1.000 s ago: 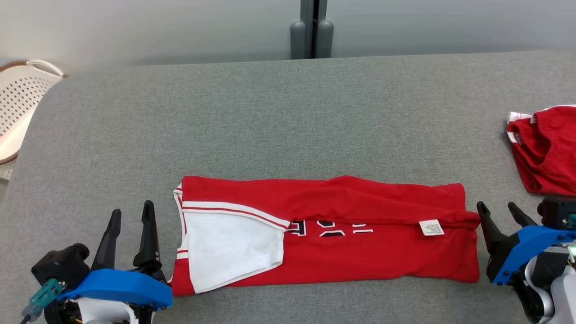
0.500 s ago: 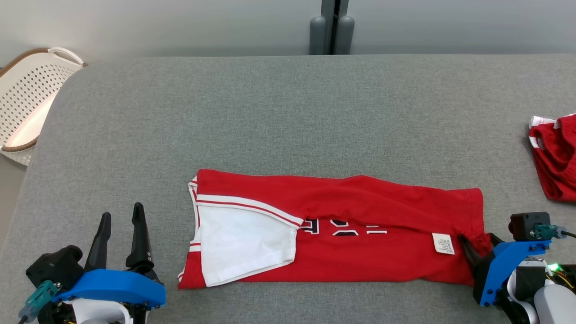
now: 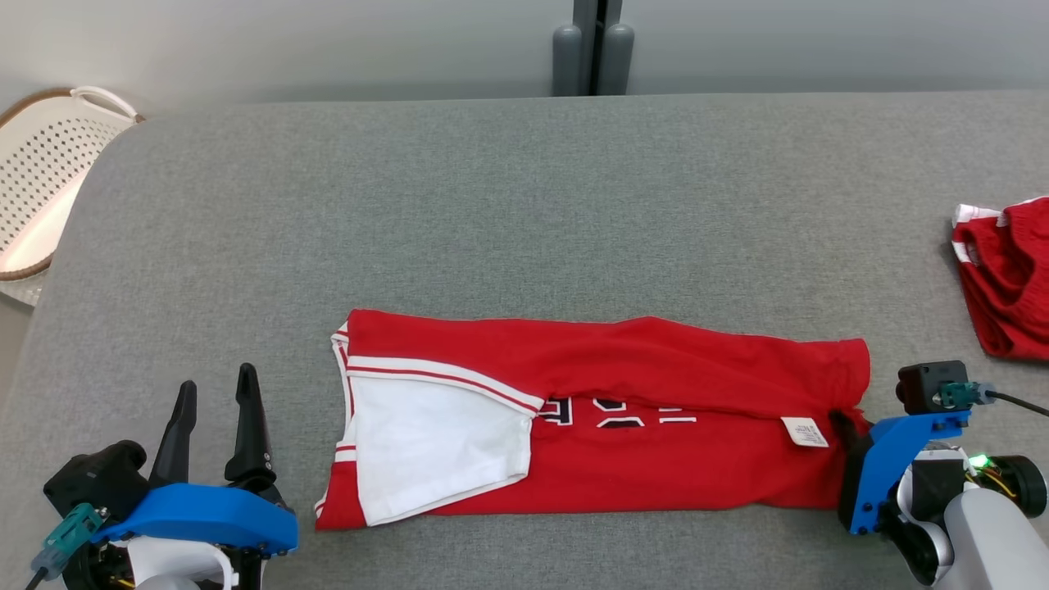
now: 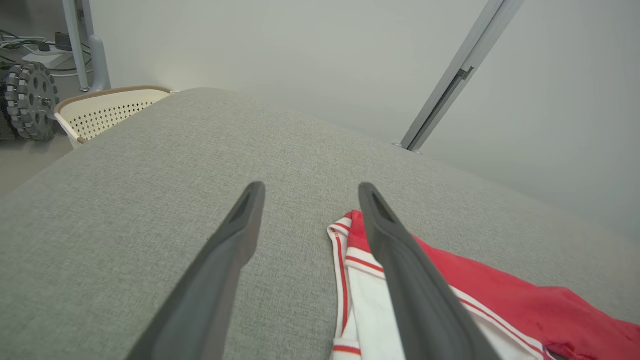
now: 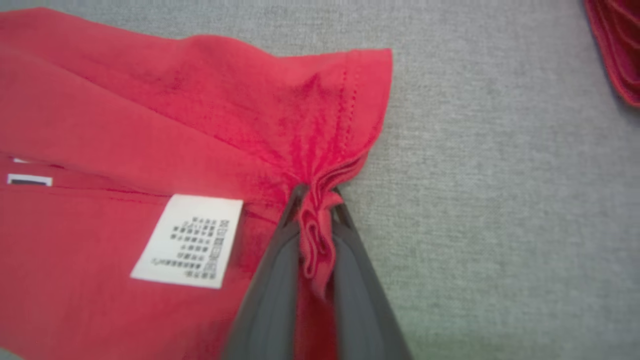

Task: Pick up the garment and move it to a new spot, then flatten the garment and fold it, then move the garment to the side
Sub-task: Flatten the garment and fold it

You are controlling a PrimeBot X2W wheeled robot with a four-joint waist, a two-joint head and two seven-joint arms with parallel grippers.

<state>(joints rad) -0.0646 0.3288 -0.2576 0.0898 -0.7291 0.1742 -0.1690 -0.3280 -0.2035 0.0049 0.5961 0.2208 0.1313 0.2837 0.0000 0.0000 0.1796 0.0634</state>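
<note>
– Right end effector [image 3: 842, 422] was clenched on the garment [image 3: 656, 369] when I checked. Both fingers pinched a bunched fold of red hem at its right end, just beside the white care label [image 3: 804, 432].
– Wrist cam agree?
– Yes. My right wrist view had the right end effector [image 5: 317, 195] with pleated cloth squeezed between the fingers and creases fanning out from the pinch. The care label [image 5: 187, 241] lay flat just left of them.
– Left side?
– Left end effector [image 3: 216, 378] was released, fingers spread, nothing between them. It sat low over the tabletop [image 3: 492, 205], near the garment's left end but apart from it. On my left wrist view one finger overlapped the striped edge, and I couldn't tell any contact from that angle.
– Garment position?
– Front centre of the gray tabletop, lying flat, folded into a long band running left to right. The white panel [image 3: 426, 442] with red-and-white trim was at the left end. Partly covered dark lettering was in the middle.
– Anything else up there?
– A second red garment [image 3: 1004, 279] lay bunched at the tabletop's right edge, well apart from the first. A white perforated basket [image 3: 41, 180] stood off the tabletop, past the back left corner.
</note>
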